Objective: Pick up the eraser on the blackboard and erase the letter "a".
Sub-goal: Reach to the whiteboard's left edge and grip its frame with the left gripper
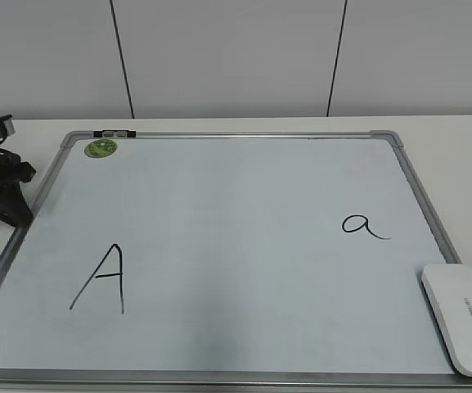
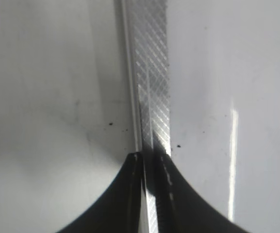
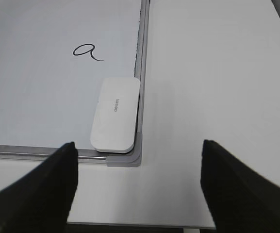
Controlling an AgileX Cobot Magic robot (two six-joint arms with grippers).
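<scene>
The blackboard (image 1: 236,188) is a white board in a silver frame lying flat on the table. The small cursive letter "a" (image 1: 362,225) is at its right side. The white eraser (image 1: 462,318) lies in the board's near right corner. In the right wrist view the eraser (image 3: 115,114) lies below the letter "a" (image 3: 87,51), against the frame. My right gripper (image 3: 137,167) is open and empty, above the table just before that corner. My left gripper (image 2: 149,158) is shut over the board's left frame rail (image 2: 152,73). It shows as a dark shape (image 1: 2,184) at the far left.
A larger capital "A" (image 1: 102,278) is drawn at the board's near left. A round green sticker (image 1: 101,148) sits at the far left corner. White table surrounds the board; its front edge (image 3: 140,225) lies close below the right gripper. A wall stands behind.
</scene>
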